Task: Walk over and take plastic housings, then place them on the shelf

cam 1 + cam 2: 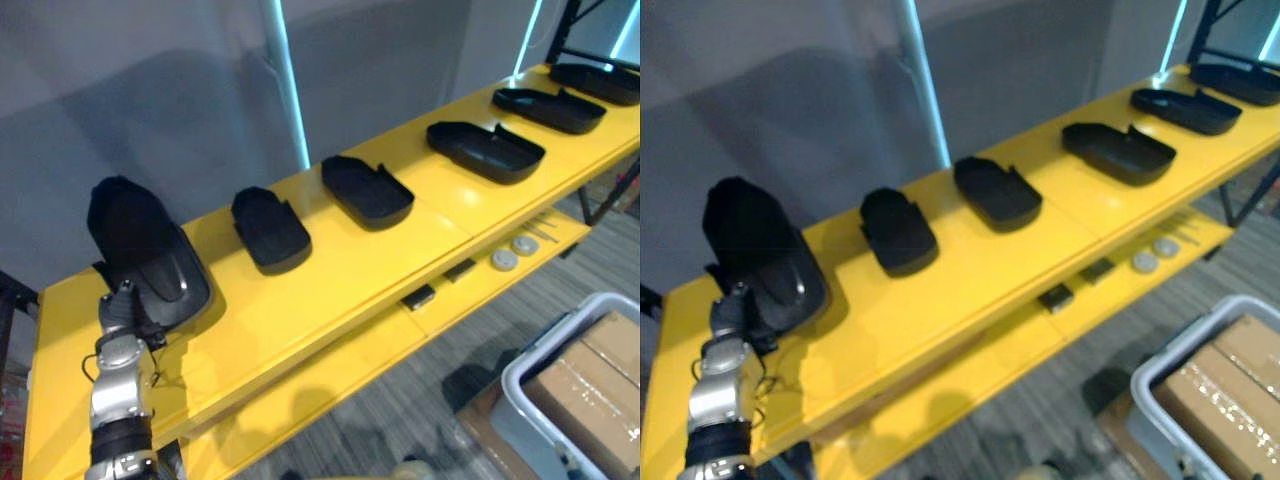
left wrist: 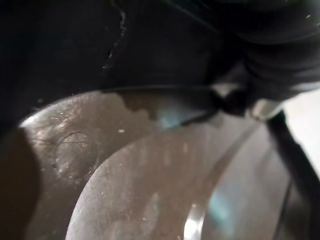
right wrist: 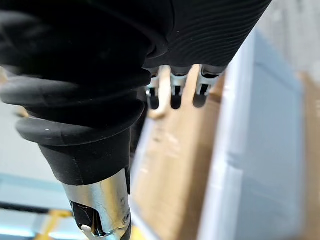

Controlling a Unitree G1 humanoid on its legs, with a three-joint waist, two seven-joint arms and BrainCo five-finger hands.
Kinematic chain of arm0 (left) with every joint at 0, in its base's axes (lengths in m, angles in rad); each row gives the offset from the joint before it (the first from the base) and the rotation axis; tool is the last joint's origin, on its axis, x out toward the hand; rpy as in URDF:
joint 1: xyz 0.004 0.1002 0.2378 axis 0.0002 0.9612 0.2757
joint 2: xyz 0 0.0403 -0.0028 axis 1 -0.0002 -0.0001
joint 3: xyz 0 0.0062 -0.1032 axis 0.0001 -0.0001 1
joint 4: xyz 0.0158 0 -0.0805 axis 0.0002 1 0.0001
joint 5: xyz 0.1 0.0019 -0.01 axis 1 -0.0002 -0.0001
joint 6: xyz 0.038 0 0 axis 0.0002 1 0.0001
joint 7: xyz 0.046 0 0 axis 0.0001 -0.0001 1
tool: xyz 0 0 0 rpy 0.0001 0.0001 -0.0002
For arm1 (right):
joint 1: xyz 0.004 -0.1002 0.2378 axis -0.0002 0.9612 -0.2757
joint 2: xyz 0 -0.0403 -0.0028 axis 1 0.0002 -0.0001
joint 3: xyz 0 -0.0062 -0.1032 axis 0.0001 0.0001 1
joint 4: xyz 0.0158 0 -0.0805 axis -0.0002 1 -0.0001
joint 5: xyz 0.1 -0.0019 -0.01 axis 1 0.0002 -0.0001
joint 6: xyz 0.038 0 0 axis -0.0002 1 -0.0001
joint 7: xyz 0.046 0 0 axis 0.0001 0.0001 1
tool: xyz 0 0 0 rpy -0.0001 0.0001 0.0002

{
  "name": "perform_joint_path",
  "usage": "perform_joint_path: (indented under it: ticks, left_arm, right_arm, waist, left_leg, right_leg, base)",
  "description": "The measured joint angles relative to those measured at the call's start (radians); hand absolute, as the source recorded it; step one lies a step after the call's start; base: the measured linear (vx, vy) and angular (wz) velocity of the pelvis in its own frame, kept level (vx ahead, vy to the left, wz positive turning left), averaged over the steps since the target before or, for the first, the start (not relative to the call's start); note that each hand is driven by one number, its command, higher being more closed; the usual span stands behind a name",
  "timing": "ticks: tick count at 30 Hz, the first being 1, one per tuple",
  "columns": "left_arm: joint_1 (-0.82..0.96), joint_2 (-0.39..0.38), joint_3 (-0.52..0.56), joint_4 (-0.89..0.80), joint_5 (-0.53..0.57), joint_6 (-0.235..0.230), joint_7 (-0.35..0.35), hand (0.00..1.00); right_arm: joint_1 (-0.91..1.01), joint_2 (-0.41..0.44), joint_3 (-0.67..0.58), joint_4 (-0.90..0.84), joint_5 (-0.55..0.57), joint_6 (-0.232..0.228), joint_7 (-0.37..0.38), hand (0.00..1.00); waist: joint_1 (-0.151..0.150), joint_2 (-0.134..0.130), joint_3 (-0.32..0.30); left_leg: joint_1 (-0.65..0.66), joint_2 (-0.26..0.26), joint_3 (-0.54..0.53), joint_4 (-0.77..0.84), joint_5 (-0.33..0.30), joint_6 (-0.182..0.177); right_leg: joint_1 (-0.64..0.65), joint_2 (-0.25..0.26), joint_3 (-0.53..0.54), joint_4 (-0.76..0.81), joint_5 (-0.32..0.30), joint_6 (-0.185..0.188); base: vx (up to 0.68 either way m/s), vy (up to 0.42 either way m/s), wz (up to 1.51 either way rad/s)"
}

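The yellow shelf (image 1: 330, 290) carries a row of black plastic housings along its top board. The leftmost housing (image 1: 140, 250) stands at the left end, and the left hand (image 1: 128, 310) is right against its near edge. The fingers grip the part. In the left wrist view the glossy dark shell (image 2: 125, 170) sits very close to the hand's cover.

Five more housings lie open side up, spaced apart: the second housing (image 1: 270, 230), the third housing (image 1: 367, 190), the fourth housing (image 1: 487, 150), the fifth housing (image 1: 550, 108) and the sixth housing (image 1: 597, 82).

On the lower board lie two round discs (image 1: 505, 260) and two small dark blocks (image 1: 420, 297). A grey bin (image 1: 520, 390) on the floor holds a cardboard box (image 1: 590, 390).

The right hand (image 3: 210, 35) hangs over that bin. Its fingers (image 3: 172, 97) appear loose and hold nothing, though only their tips show.
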Motion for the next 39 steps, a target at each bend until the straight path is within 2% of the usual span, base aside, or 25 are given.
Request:
perform_joint_path:
  ticks: [3, 7, 11, 14, 19, 24, 32, 39]
  left_arm:
    - [-0.039, 0.063, -0.047, 0.103, 0.037, 0.023, -0.054, 1.0]
    - [-0.109, 0.144, -0.076, 0.249, 0.071, 0.031, -0.115, 1.0]
    - [-0.174, 0.222, -0.106, 0.348, 0.11, 0.031, -0.157, 1.0]
    - [-0.238, 0.282, -0.137, 0.386, 0.117, 0.03, -0.181, 1.0]
    - [-0.327, 0.318, -0.198, 0.421, 0.116, 0.022, -0.188, 1.0]
    - [-0.426, 0.321, -0.24, 0.42, 0.111, 0.013, -0.188, 1.0]
    - [-0.475, 0.344, -0.299, 0.419, 0.094, -0.005, -0.197, 1.0]
    - [-0.48, 0.356, -0.32, 0.415, 0.095, -0.016, -0.22, 1.0]
  right_arm:
    - [-0.008, -0.013, 0.026, 0.095, 0.017, 0.025, 0.074, 0.0]
    - [-0.03, -0.032, 0.061, 0.184, 0.017, 0.039, 0.139, 0.0]
    - [-0.046, -0.054, 0.066, 0.24, 0.025, 0.045, 0.199, 0.0]
    - [-0.062, -0.095, 0.085, 0.292, 0.025, 0.07, 0.281, 0.0]
    - [-0.096, -0.13, 0.115, 0.352, 0.022, 0.08, 0.372, 0.0]
    - [-0.169, -0.157, 0.187, 0.363, 0.023, 0.081, 0.439, 0.0]
    - [-0.264, -0.184, 0.283, 0.382, 0.053, 0.081, 0.459, 0.0]
    - [-0.28, -0.191, 0.33, 0.389, 0.055, 0.092, 0.459, 0.0]
  waist:
    - [0.011, -0.012, -0.01]
    - [0.021, -0.028, -0.009]
    - [0.021, -0.03, -0.008]
    - [0.032, -0.032, 0.001]
    - [0.04, -0.031, 0.044]
    - [0.045, -0.032, 0.124]
    - [0.054, -0.048, 0.184]
    - [0.053, -0.038, 0.2]
  left_leg:
    - [-0.002, -0.005, -0.007, 0.0, 0.002, -0.003]
    - [-0.003, -0.009, -0.015, 0.0, 0.003, -0.004]
    - [-0.011, -0.018, -0.034, 0.0, 0.007, 0.0]
    - [-0.019, -0.022, -0.048, 0.001, 0.008, 0.0]
    - [-0.021, -0.034, -0.096, 0.001, 0.01, 0.0]
    - [-0.06, -0.046, -0.171, 0.002, 0.027, 0.008]
    - [-0.118, -0.051, -0.223, 0.007, 0.048, 0.016]
    - [-0.108, -0.042, -0.224, 0.006, 0.05, 0.012]
  right_leg:
    - [0.001, -0.001, -0.005, -0.001, -0.001, -0.001]
    - [0.0, -0.004, -0.008, -0.005, -0.002, -0.002]
    - [0.001, -0.007, -0.021, -0.007, -0.005, -0.003]
    - [0.002, -0.008, -0.033, -0.007, -0.005, 0.0]
    - [0.024, -0.017, -0.073, -0.003, -0.02, 0.005]
    - [0.021, -0.026, -0.143, 0.028, -0.046, 0.009]
    - [-0.027, -0.029, -0.148, 0.068, -0.057, 0.004]
    - [-0.03, -0.024, -0.138, 0.088, -0.073, -0.021]
  base:
    - [0.02, 0.011, 0.03]
    - [0.03, 0.012, 0.01]
    - [0.06, 0.018, 0.1]
    - [0.06, 0.011, 0.12]
    - [0.03, 0.014, 0.24]
    - [0.01, 0.007, 0.41]
    - [0.04, 0.005, 0.17]
    - [-0.02, 0.001, -0.02]
